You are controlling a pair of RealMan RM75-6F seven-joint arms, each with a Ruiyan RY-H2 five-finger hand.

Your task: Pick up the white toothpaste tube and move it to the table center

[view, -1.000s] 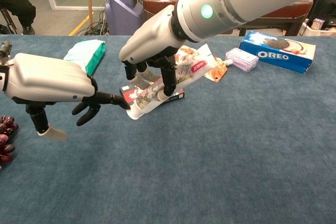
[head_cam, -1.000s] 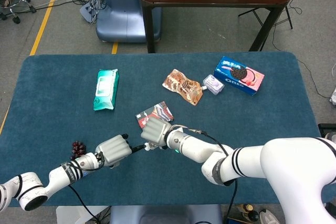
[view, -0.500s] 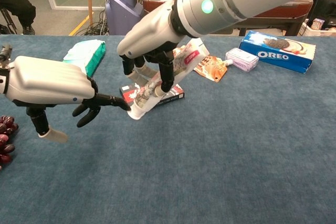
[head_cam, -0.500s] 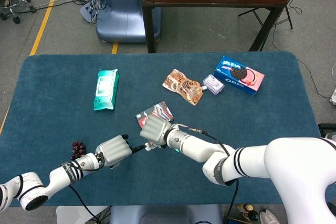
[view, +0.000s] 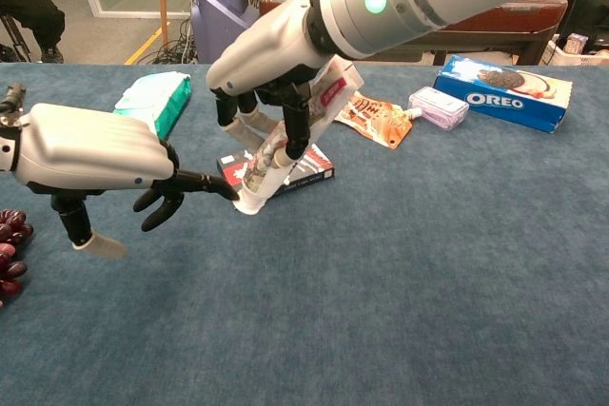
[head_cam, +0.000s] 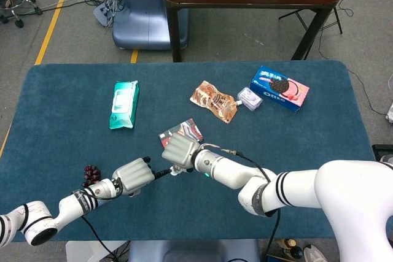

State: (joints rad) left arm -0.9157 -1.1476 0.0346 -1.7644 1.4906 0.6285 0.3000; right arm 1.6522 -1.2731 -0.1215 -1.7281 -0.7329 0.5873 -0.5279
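Chest view: right hand (view: pixel 271 83) grips toothpaste tube (view: pixel 285 145).

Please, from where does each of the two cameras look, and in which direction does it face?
Head view: high above, facing down on the whole table; both forearms and hands show.
Chest view: low at the near edge, facing across the cloth; left hand and right hand show in it.
Shared: toothpaste tube in the right hand, cookie box, green wipes pack.
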